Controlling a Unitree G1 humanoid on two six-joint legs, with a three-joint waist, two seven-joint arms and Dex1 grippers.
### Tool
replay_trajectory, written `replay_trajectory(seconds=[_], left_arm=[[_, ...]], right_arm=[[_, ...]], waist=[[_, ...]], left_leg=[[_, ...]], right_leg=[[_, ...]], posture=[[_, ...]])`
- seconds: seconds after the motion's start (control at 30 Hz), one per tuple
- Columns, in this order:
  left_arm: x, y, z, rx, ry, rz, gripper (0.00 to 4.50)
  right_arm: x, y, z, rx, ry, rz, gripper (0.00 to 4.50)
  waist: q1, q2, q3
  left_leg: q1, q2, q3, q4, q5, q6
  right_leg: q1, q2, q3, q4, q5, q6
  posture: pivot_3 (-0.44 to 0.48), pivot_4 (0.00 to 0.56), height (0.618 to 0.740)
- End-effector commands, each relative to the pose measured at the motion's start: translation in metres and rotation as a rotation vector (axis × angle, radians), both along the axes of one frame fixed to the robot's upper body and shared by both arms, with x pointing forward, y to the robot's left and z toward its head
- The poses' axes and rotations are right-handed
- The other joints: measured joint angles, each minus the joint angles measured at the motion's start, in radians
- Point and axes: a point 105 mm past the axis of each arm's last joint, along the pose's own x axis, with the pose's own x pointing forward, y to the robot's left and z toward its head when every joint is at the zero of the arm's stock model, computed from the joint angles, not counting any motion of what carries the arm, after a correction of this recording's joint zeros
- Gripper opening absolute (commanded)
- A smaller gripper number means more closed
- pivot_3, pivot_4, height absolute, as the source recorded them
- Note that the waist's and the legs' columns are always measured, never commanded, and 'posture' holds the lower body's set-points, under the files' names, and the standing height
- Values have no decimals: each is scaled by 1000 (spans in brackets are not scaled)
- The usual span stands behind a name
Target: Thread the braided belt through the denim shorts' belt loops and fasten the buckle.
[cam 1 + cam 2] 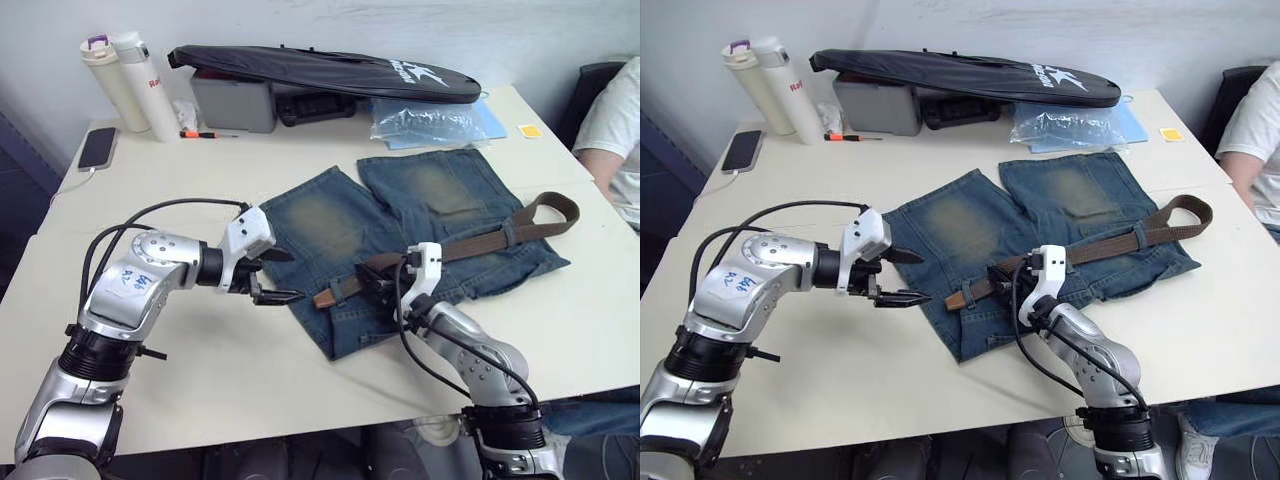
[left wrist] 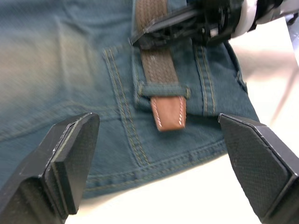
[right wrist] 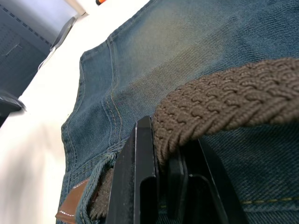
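At the far left corner of the tabletop [image 1: 250,360] stand two bottles [image 1: 125,82] with a phone [image 1: 97,147] beside them, none of it part of the job. Nearer the front edge, the left hand [image 1: 277,277] hovers just off the shorts' left side, its fingers [image 2: 70,158] spread apart and holding nothing. The shorts [image 1: 330,225] lie flat about mid-tabletop, legs pointing to the far edge and waistband toward the front. The belt [image 1: 470,243] runs along that waistband; its tan tip [image 2: 168,113] has come out through a loop [image 2: 163,88] at the left end and pokes toward the open left hand. Just beside it, the right hand [image 1: 382,281] is clamped on the belt, the braid arching up out of its closed fingers in the right wrist view. Further right the belt passes under another loop [image 1: 509,233] and doubles back in a bend near the right edge, where a person's arm [image 1: 612,140] shows; I cannot make out the buckle. Threading looks well along, with the tip-end loop in hand. Next, I judge, the left hand should close on the tip and draw the belt through while the right feeds slack.
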Motion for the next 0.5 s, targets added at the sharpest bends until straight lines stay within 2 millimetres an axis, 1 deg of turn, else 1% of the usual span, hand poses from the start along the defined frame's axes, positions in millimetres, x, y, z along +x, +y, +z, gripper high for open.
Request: replay_trajectory(seconds=[0.03,0.07,0.1,0.13,0.17,0.27,0.3,0.43,0.5], left_arm=[[-3,-3,4,-4,-26,-18,4500],[-4,-3,3,-2,-18,-19,4500],[-4,-3,2,-1,-14,-20,4500],[-4,-3,-1,10,-8,-28,4500],[-5,-3,-3,20,-8,-36,4500],[-5,-6,-6,30,-15,-58,4500],[-6,-9,-7,37,-37,-90,4500],[-12,-15,-16,106,-115,-213,4500],[-11,-15,-22,147,-156,-248,4500]], right_arm=[[-11,9,4,38,18,64,860],[-13,7,6,43,17,63,1150],[-13,6,7,44,16,63,1593],[-14,3,10,41,13,60,2155],[-16,-1,13,39,11,55,2596],[-22,-10,19,21,15,57,4147],[-25,-16,20,-5,19,58,4418],[-42,-31,27,-100,30,112,4418],[-52,-38,33,-143,30,157,4418]], waist=[[1,0,0],[1,0,0],[2,0,0],[2,0,0],[2,0,0],[3,0,0],[5,0,0],[22,0,0],[27,0,0]], left_leg=[[0,0,0,0,0,0],[0,0,0,0,0,0],[0,0,0,0,0,0],[0,0,0,0,0,0],[0,0,0,0,0,0],[0,0,0,0,0,0],[0,0,0,0,0,0],[-1,-2,1,1,0,0],[-1,-2,1,1,0,-1]], right_leg=[[0,0,0,0,0,0],[0,0,0,0,0,0],[0,0,0,0,0,0],[0,0,0,0,0,0],[0,0,0,0,0,0],[0,-1,0,0,0,0],[0,-1,0,-1,0,0],[1,-2,0,-3,0,-1],[1,-2,0,-7,-1,-1]], posture=[[0,150,740],[0,150,740],[0,150,740],[0,150,740],[0,150,740],[0,150,740],[0,150,740],[0,150,740],[0,150,740]])
